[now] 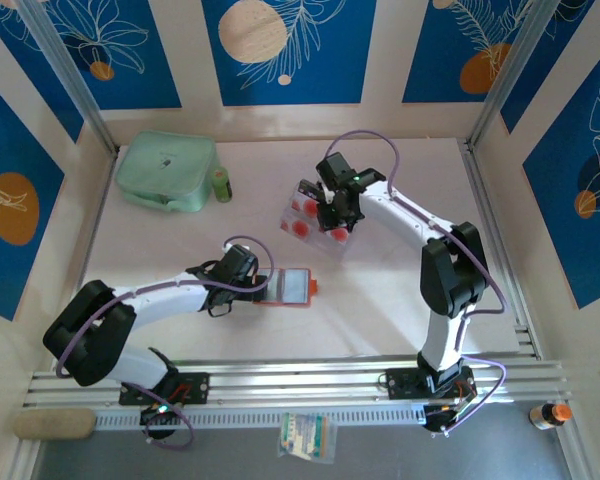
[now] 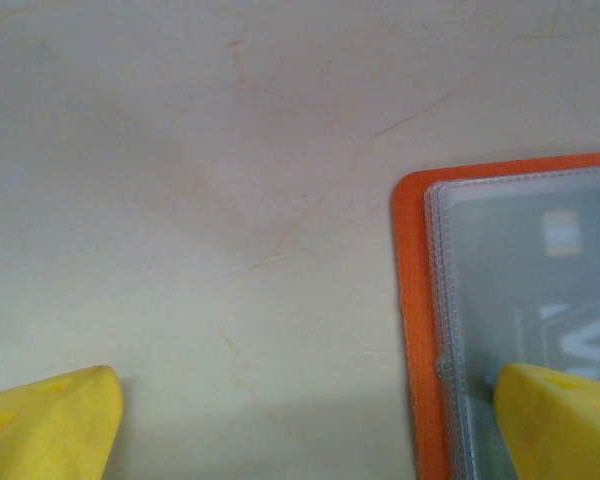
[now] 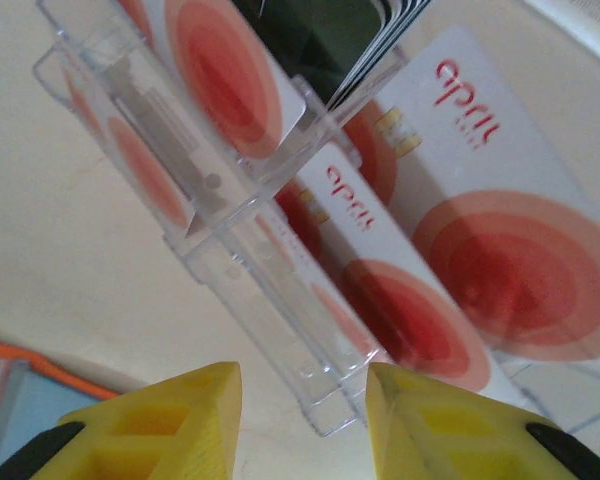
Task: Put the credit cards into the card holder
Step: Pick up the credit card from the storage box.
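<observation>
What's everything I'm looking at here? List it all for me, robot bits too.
credit cards: several, white with red round marks, in the clear tray
clear tray: one, see-through plastic, far middle of table
card holder: one, orange, lying open, near middle
zip pouch: one, mint green, far left
small container: one, green, right of the pouch
beige pad: one, near-left corner
packet: one, pale, printed, front ledge
orange bottle: one, near-right corner
table: one, cream
left arm: one, white and black
right arm: one, white and black
left gripper: yellow fingers, open, at the card holder
right gripper: yellow fingers, apart, over the tray
</observation>
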Robot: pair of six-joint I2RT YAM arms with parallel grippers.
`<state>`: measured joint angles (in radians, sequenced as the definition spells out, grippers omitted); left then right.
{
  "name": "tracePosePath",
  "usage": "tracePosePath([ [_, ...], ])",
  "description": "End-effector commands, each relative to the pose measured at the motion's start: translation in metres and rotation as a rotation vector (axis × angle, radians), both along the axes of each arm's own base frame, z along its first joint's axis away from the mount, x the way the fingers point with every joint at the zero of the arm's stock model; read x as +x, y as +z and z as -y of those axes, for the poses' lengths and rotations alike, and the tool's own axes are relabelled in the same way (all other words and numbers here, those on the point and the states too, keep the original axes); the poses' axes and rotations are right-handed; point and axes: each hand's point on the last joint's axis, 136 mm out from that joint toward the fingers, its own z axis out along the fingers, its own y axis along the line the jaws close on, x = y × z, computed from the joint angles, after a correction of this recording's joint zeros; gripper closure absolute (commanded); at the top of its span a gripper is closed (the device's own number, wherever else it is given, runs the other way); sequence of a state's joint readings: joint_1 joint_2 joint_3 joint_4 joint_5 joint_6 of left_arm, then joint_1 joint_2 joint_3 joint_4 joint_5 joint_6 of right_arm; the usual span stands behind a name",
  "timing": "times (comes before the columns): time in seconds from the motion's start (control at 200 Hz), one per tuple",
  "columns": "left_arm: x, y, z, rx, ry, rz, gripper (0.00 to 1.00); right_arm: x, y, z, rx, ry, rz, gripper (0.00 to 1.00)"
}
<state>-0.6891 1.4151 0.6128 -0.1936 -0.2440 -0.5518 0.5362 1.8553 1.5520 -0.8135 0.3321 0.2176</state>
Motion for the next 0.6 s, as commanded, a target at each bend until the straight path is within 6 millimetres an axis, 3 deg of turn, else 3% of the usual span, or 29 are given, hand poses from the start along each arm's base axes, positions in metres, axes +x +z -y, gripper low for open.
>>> tracePosePath([
  [0.0,0.001,0.004,-0.003,-0.016,0.024,0.014,0.05,0.004,-0.001,0.003,-0.1,0.048,0.017,0.64],
  [0.595,0.002,0.005,-0.003,-0.02,0.025,0.017,0.05,0.015,-0.027,0.005,-0.29,0.123,0.044,0.69],
])
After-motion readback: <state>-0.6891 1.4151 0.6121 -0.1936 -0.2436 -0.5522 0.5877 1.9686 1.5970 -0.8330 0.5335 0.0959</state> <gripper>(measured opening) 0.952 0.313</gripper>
